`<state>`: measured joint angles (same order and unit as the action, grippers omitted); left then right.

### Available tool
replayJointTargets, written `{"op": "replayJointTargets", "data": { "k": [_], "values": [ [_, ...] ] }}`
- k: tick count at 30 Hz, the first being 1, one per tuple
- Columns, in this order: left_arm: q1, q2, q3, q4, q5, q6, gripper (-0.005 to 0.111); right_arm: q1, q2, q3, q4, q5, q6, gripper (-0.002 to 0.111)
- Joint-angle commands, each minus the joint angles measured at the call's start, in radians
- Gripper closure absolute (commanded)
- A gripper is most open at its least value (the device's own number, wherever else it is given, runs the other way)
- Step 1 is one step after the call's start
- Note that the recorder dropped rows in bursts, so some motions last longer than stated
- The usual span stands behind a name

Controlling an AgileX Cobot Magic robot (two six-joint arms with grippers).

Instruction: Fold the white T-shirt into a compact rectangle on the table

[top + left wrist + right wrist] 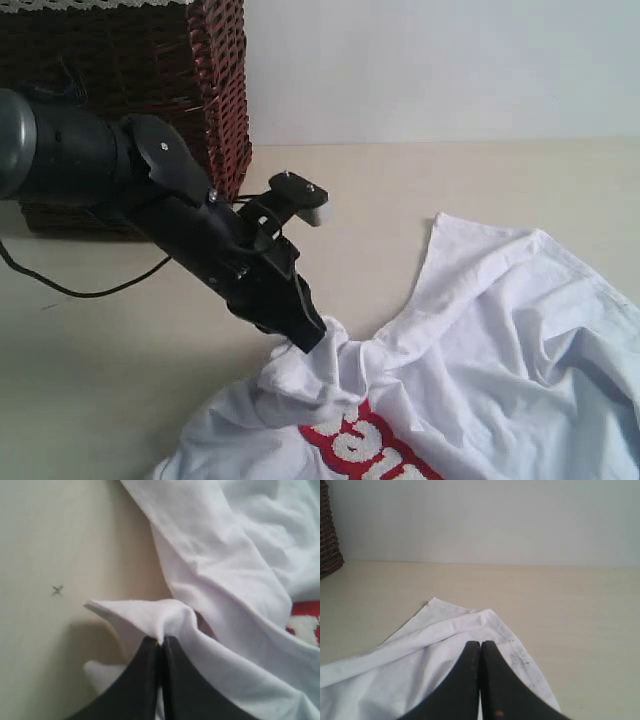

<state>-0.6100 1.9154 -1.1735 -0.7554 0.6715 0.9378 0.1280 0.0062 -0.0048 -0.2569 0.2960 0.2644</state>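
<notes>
No folds are made yet. The white T-shirt (500,330) lies rumpled at lower right of the exterior frame on the counter (100,400). I have the left tool (305,338) pinching a bunched edge. The right tool (480,644) is pressed together over a shirt corner, catch unclear. By my reckoning, all folding remains.

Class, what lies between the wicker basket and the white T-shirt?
In the exterior view, the left gripper stretches from beside the wicker basket to the white T-shirt, fingers pinching its edge, over bare table.
</notes>
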Motion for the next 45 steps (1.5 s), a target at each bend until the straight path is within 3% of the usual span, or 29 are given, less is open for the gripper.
{"op": "replayJointTargets", "data": {
  "k": [1,5,10,24,36,45],
  "values": [
    [0.002,-0.063,-0.001,0.076,-0.127,-0.089,0.107,-0.003,-0.006,0.005,-0.003,-0.011,0.0,0.108],
    [0.002,-0.088,-0.001,0.253,-0.172,-0.172,0.107,-0.003,-0.006,0.005,-0.003,-0.011,0.0,0.108],
    [0.006,-0.088,-0.001,0.644,-0.204,-0.44,0.107,-0.003,-0.006,0.005,-0.003,-0.011,0.0,0.108],
    [0.08,-0.07,-0.001,1.444,-0.234,-1.043,0.107,-0.003,-0.006,0.005,-0.005,-0.011,0.0,0.108],
    [0.088,-0.022,-0.001,1.476,-0.255,-1.279,0.107,-0.003,-0.006,0.005,-0.005,-0.011,0.0,0.108],
    [0.088,-0.022,-0.001,1.484,-0.289,-1.285,0.107,-0.003,-0.006,0.005,-0.005,-0.011,0.0,0.108]
  ]
}}
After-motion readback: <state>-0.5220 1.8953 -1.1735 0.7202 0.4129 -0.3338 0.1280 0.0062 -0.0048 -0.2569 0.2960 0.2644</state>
